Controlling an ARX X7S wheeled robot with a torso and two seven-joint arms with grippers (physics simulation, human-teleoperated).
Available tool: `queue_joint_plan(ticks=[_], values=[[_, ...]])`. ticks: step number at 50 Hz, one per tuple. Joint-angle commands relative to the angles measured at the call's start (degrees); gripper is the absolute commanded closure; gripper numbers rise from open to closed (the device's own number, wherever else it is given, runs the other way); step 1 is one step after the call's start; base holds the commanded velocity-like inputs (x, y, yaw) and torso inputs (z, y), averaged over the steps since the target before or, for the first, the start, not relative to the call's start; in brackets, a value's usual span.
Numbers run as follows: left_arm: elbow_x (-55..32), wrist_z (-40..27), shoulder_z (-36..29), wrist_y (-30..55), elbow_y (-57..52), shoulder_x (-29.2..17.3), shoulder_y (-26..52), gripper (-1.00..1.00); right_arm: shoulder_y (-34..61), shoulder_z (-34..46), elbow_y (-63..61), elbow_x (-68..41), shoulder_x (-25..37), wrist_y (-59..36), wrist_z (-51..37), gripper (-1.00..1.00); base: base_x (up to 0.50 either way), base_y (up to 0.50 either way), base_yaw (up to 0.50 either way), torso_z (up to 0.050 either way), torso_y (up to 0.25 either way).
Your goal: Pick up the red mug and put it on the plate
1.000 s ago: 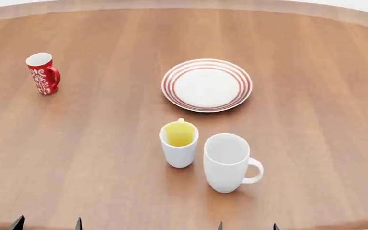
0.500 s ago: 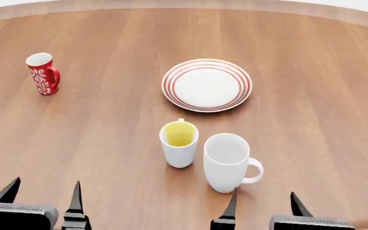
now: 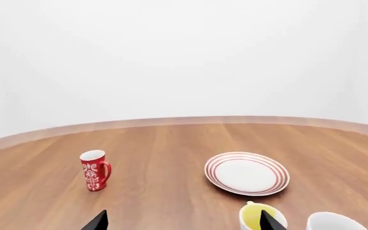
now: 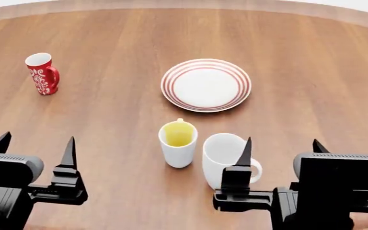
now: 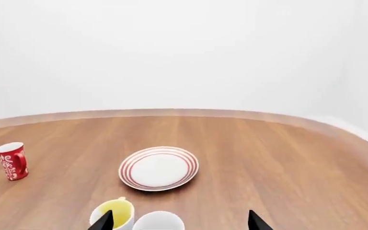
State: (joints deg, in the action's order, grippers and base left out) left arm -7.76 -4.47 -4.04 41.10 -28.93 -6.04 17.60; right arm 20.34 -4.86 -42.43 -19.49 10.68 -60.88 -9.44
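The red mug (image 4: 42,74) with its white pattern stands upright at the table's far left, handle to the right; it also shows in both wrist views (image 3: 95,171) (image 5: 11,161). The red-ringed white plate (image 4: 206,86) lies at mid-table, bare (image 3: 247,173) (image 5: 159,168). My left gripper (image 4: 37,143) hangs open at the near left, well short of the red mug, its fingertips wide apart (image 3: 182,220). At the near right my right gripper (image 4: 281,146) is open too (image 5: 180,220), one finger in front of the plain white mug.
A white mug with yellow inside (image 4: 178,143) and a plain white mug (image 4: 219,153) stand side by side near the front, between the plate and my grippers. The round wooden table (image 4: 107,120) curves away at the back edge.
Both grippers have come further into the head view from the bottom edge, reaching forward over the near table. The mugs and plate have not moved.
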Motion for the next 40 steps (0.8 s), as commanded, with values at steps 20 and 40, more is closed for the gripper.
queue_joint_plan(ticks=[20, 40], values=[[-2.26, -1.04, -0.21, -0.36, 3.0, -1.25, 1.65, -1.0, 2.73, -2.35, -1.57, -1.38, 1.01, -5.67, -3.01, -1.0, 0.0, -0.19, 0.0, 0.0, 0.0], [-3.17, -1.79, -0.59, -1.03, 4.35, -2.02, 2.04, -1.0, 3.52, -2.71, -0.26, -1.72, 1.64, -5.85, -3.77, -1.0, 0.01, 0.31, 0.0, 0.0, 0.0]])
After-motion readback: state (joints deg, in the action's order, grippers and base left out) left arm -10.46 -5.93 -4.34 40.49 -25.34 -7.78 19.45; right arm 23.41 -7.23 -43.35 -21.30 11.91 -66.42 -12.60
